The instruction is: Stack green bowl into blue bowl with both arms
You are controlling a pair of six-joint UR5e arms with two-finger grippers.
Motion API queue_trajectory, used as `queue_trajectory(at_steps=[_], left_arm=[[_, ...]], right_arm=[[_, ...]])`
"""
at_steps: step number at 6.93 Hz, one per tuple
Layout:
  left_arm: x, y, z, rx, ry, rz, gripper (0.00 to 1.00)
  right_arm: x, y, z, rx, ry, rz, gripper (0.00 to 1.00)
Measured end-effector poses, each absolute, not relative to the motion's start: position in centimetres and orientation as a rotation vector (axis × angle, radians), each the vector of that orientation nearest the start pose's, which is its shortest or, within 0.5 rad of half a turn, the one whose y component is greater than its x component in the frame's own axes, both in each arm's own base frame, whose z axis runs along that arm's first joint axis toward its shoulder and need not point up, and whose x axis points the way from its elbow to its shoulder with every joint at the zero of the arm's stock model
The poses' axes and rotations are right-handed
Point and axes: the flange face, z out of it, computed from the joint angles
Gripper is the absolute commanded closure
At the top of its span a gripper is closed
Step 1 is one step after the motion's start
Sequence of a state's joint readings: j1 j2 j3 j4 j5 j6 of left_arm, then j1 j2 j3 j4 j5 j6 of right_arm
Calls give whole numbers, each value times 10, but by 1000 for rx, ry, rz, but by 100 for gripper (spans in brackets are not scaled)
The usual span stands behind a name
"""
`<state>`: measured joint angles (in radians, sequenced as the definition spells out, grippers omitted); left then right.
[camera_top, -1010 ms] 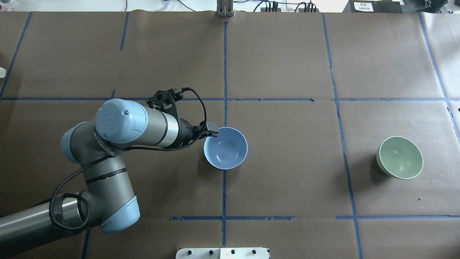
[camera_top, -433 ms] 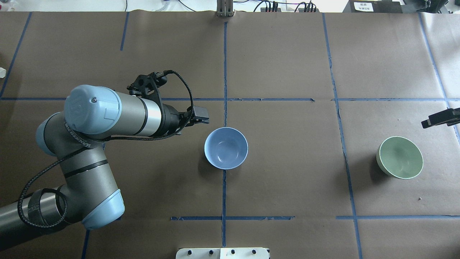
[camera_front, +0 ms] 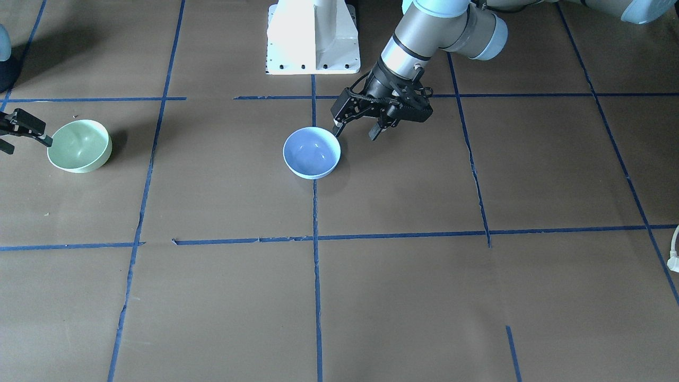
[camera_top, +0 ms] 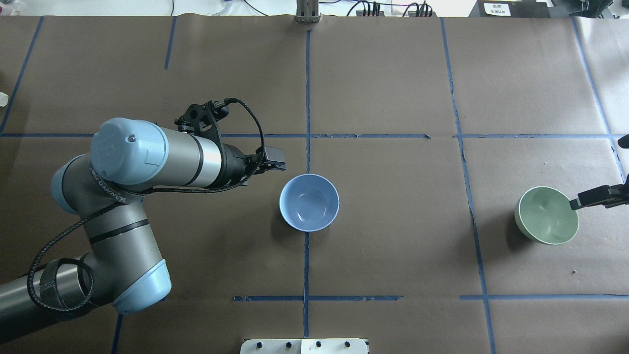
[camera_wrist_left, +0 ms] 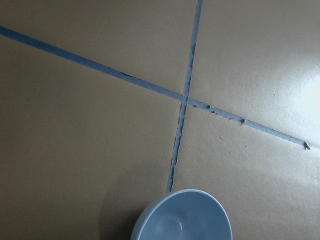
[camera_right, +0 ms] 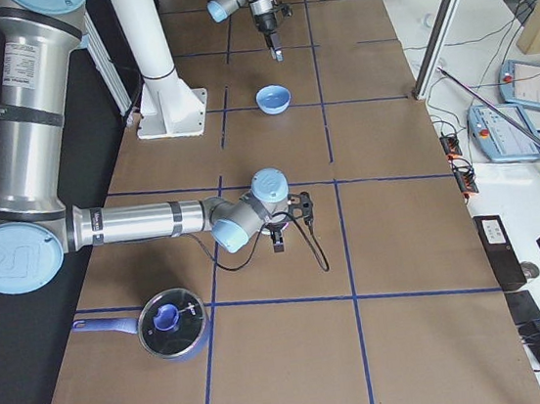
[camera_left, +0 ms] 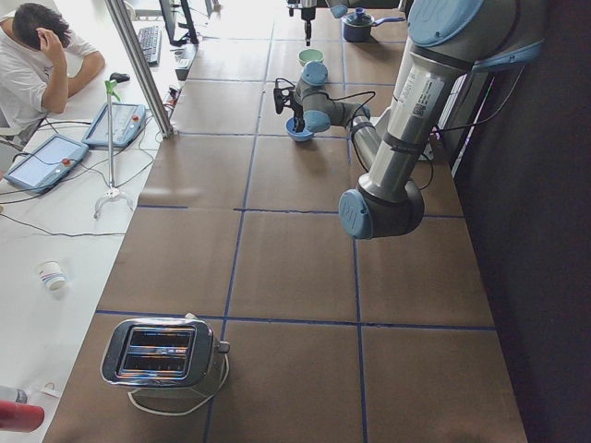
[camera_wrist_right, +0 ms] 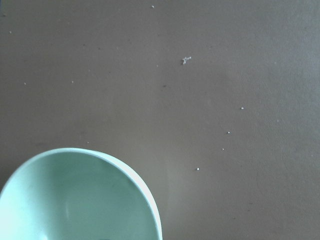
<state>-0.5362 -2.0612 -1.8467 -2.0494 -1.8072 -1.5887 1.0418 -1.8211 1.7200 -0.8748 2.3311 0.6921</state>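
The blue bowl [camera_top: 309, 202] stands upright and empty at the table's middle; it also shows in the front view [camera_front: 311, 153] and the left wrist view [camera_wrist_left: 182, 217]. My left gripper [camera_front: 355, 131] is open and empty, just beside and above the bowl's rim on the left-arm side, apart from it [camera_top: 275, 161]. The green bowl [camera_top: 546, 215] stands upright at the far right [camera_front: 79, 145] and fills the lower left of the right wrist view [camera_wrist_right: 75, 200]. My right gripper [camera_front: 26, 142] looks open, with one fingertip [camera_top: 575, 202] at the green bowl's rim.
The white pedestal base [camera_front: 313, 37] stands at the robot's side of the table. A toaster [camera_left: 162, 351] sits at the left end. A lidded pot [camera_right: 171, 322] sits at the right end. A person [camera_left: 37, 55] sits at a side desk.
My left gripper has risen from the blue bowl's rim and shifted slightly to the left. My right gripper has come in from the right edge and moved to the green bowl's rim.
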Motion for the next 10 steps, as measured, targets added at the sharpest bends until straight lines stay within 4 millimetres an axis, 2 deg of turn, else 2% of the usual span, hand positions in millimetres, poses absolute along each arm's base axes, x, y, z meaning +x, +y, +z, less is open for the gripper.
queue_trajectory(at_steps=[1,3,4,6,7,8,10], left_arm=[[465,-404,202,120,1256,-332,1],[461,-404,199,124,1264,-333,1],[459,-404,197,128,1269,-334,1],[452,-403,195,133,1276,-333,1],[449,-401,198,133,1274,-332,1],[446,-401,199,135,1275,-332,1],[426,-405,193,156,1296,-345,1]], right_arm=[[-160,-380,622,35,-909,-91,9],[-175,-376,629,23,-885,-107,94],[-182,-376,629,14,-883,-97,100],[-204,-384,615,8,-901,-98,100],[-222,-394,592,10,-931,-81,100],[-241,-405,553,21,-983,-58,100],[-298,-414,429,30,-1142,-1,100]])
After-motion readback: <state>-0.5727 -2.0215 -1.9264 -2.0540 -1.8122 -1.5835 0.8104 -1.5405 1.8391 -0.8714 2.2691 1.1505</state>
